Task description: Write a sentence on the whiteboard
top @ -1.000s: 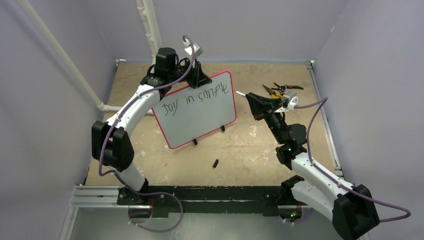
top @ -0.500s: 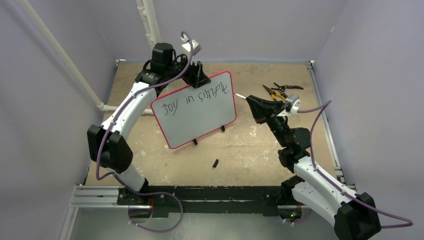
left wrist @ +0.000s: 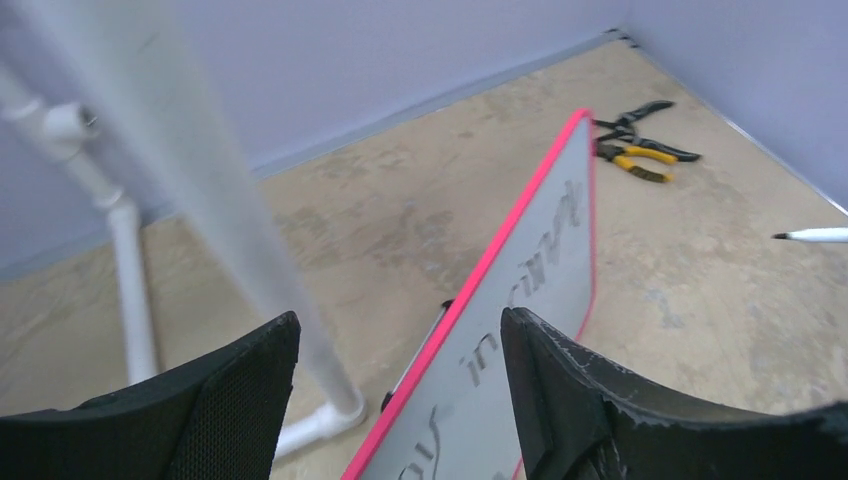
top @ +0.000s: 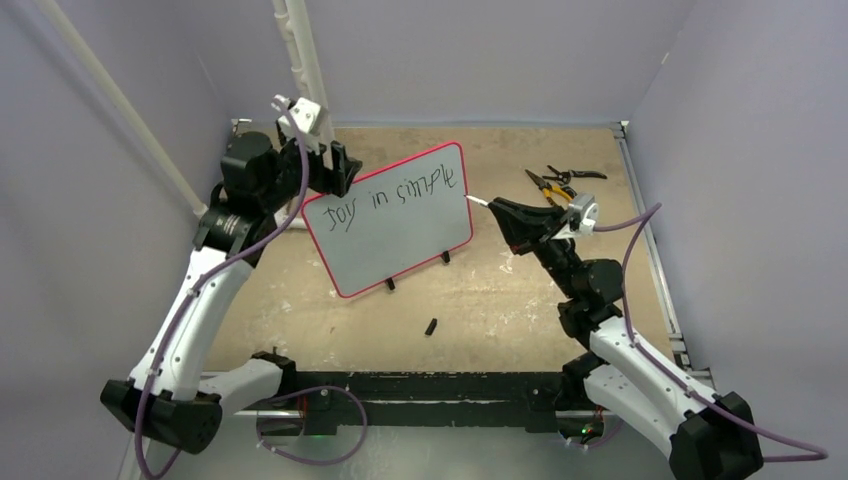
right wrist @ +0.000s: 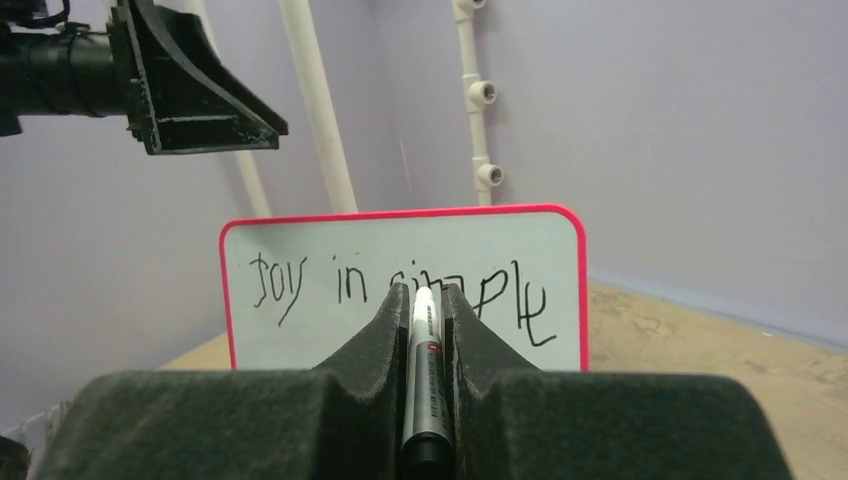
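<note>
**Whiteboard** [top: 390, 220]: stands upright on two black feet [top: 391, 284] at mid-worktop, nearer the far edge and slightly toward the left edge. It has a red-pink rim, and its face is turned toward the near edge and skewed.

**Sentence** [top: 385, 197]: one line of black marker along the top of the board, reading about "Joy in simple" in uneven lettering.

**Left gripper** [top: 342, 170]: raised behind the board's top left corner, toward the far left corner of the worktop. Its jaws are spread wide with nothing between them. The right wrist view shows it clear of the board.

**Right gripper** [top: 500, 210]: on the board's right, with its fingers [right wrist: 470, 340] clamped on a marker.

**Marker** [right wrist: 422, 380]: a white barrel whose tip points at the board's right edge. The tip is just beside the rim and, in the left wrist view, apart from it.

**Pliers** [top: 555, 180]: yellow and black handles, lying flat near the far right corner.

**Small black piece** [top: 431, 326]: lies on the worktop toward the near edge, in front of the board. Its identity is unclear.

**White pipe** [top: 300, 60]: rises behind the board.
</note>
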Robot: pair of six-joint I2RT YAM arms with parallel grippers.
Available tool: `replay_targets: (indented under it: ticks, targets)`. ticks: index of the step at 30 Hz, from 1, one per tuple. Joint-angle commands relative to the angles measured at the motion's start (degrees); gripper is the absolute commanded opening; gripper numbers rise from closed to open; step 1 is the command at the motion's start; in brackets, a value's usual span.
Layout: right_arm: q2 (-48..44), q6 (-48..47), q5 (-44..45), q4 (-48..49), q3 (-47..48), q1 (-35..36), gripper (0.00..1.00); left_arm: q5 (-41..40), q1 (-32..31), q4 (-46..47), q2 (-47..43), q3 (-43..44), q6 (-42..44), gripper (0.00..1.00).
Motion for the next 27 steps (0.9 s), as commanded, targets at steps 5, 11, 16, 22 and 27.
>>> replay_targets:
  ticks: [5,11,16,22,27]
  targets:
    - [3.62,0.44,-4.62,1.18,2.71,0.33,0.0,-18.82,4.08,0.57,-9.28,-13.7,-8.25,0.73]
    - [7.93,-0.12,-2.85,0.51,5.04,4.06,0.0,-17.26,4.14,2.92,-18.26,-19.39,-9.5,0.73]
    - [14.44,-1.31,0.18,3.15,7.16,12.37,0.0,-15.37,4.14,7.64,-27.34,-27.99,-9.51,0.77]
    - [25.92,-0.3,0.69,9.21,11.92,20.92,0.0,-16.8,4.14,6.97,-30.76,-31.86,-8.93,0.77]
    - [36.1,-0.3,1.44,13.21,16.48,26.53,0.0,-16.82,4.14,7.99,-32.12,-34.23,-8.27,0.76]
